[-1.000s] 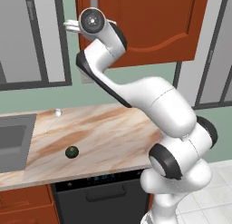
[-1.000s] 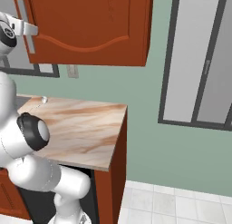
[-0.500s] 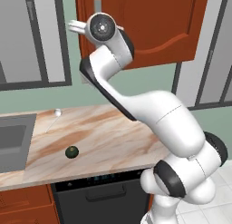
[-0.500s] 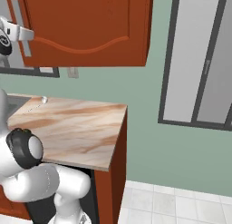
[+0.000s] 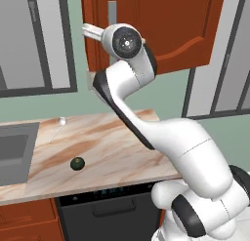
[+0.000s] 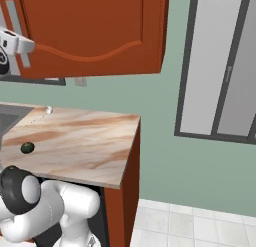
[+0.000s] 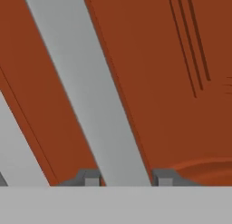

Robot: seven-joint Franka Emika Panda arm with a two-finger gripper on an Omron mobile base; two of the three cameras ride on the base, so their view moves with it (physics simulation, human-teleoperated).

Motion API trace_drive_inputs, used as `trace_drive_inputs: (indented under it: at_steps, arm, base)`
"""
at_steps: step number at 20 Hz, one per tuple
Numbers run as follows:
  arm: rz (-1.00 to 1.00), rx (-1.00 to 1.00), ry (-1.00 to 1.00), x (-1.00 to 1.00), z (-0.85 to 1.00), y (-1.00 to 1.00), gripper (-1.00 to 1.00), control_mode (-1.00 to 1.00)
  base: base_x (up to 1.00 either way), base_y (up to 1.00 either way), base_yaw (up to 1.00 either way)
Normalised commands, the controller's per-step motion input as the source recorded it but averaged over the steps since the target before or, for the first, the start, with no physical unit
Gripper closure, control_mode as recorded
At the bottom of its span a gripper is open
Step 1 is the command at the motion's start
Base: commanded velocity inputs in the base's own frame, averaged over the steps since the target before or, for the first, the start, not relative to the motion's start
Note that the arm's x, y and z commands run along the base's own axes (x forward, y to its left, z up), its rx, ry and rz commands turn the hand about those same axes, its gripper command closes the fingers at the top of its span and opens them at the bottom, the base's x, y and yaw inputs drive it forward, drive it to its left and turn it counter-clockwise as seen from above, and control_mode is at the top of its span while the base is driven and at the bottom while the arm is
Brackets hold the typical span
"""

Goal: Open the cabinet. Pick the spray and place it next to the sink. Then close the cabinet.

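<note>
The cabinet [image 5: 166, 25] is a red-brown wall cabinet with an arched groove on its door, hanging above the counter. Its grey vertical bar handle [image 7: 90, 91] runs slantwise through the hand view and passes between my two dark fingertips. My gripper [image 7: 126, 177] is shut on that handle. In the right base view the gripper [image 6: 22, 45] sits across the handle [image 6: 17, 26] at the door's left edge. The sink [image 5: 14, 152] is a grey basin at the counter's left end. The spray is hidden.
A small dark green ball [image 5: 77, 163] lies on the marble counter [image 5: 112, 147] near the sink. A small white knob-like thing [image 5: 62, 120] sits at the back of the counter. A dark appliance front [image 5: 107, 210] is below. Tall windows [image 6: 220, 66] stand to the right.
My hand has moved right and a little down with the cabinet handle, pulling the door slightly open. The arm has drawn back.
</note>
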Motion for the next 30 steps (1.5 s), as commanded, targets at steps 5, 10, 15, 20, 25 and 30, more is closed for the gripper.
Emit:
trace_drive_inputs:
  at_steps: [5,10,15,20,25,30]
  arm:
    - [0.03,0.07,-0.03,-0.67,0.25,-0.11,1.0,-1.0]
    - [0.04,0.07,0.0,-0.67,0.26,-0.15,1.0,-1.0]
    - [0.03,0.06,0.0,-0.68,0.25,-0.18,1.0,-1.0]
    - [0.03,0.04,0.0,-0.66,0.23,-0.2,1.0,-1.0]
    - [0.03,0.03,0.0,-0.65,0.23,-0.22,1.0,-1.0]
    - [0.02,0.03,0.0,-0.62,0.24,-0.22,1.0,-1.0]
  base:
    - [0.0,0.0,0.0]
    - [0.0,0.0,0.0]
    - [0.0,0.0,0.0]
    - [0.0,0.0,0.0]
    - [0.0,0.0,0.0]
    - [0.0,0.0,0.0]
